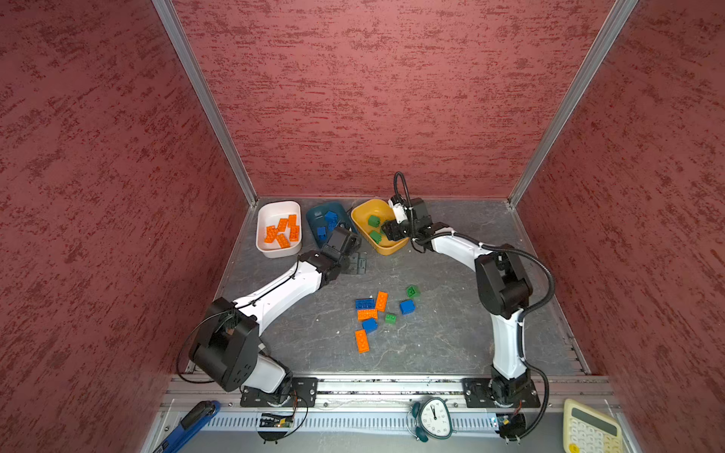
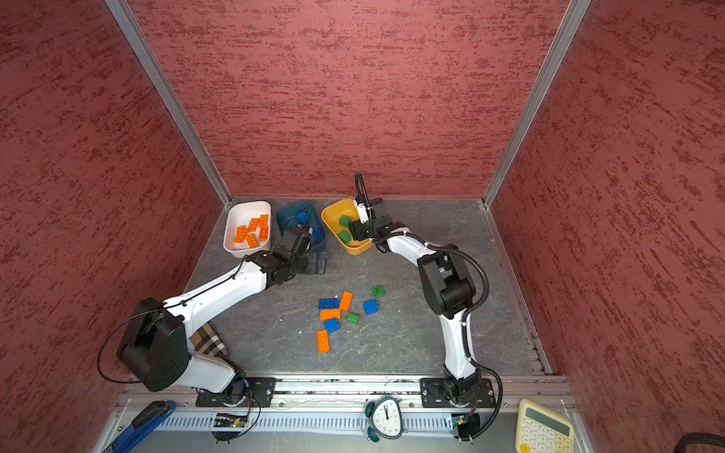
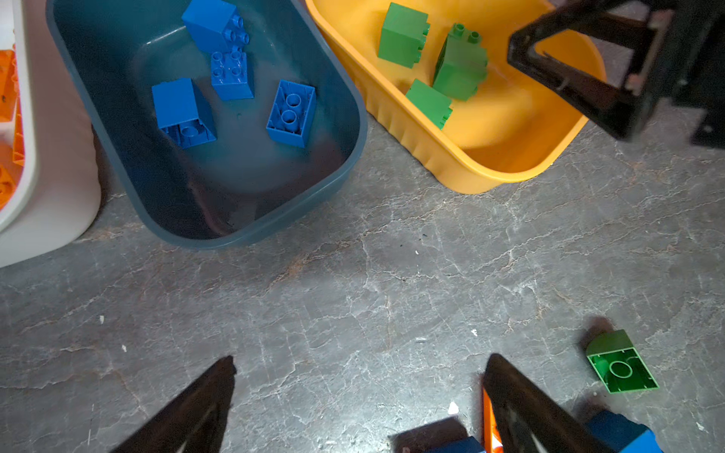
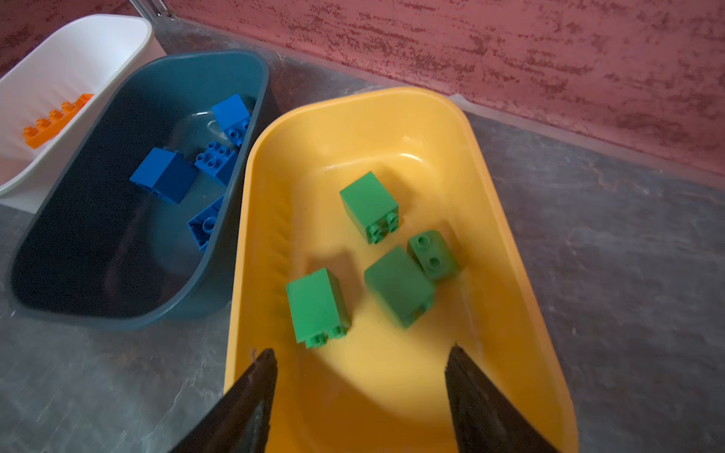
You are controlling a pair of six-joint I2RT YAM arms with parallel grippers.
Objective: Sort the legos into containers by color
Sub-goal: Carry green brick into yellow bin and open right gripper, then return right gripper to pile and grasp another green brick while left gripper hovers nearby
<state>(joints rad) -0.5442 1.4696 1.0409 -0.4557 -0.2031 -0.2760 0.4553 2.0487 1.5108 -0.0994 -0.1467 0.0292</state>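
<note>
Three containers stand in a row at the back: a white tub (image 1: 274, 211) with several orange legos (image 1: 282, 231), a teal tub (image 1: 316, 215) with several blue ones (image 3: 231, 74), and a yellow tub (image 4: 353, 125) with several green ones (image 4: 368, 206). One green brick (image 4: 398, 286) there looks blurred. My right gripper (image 4: 361, 349) hangs open over the near end of the yellow tub, nothing between its fingers. My left gripper (image 3: 363, 357) is open and empty above bare table in front of the teal tub. Loose orange, blue and green legos (image 1: 376, 313) lie mid-table.
Red walls close in the back and both sides. A green brick (image 3: 622, 366) lies upside down near the left gripper. Along the front rail sit an alarm clock (image 1: 433, 417), a calculator (image 1: 588, 427) and a blue-handled tool (image 1: 192, 421).
</note>
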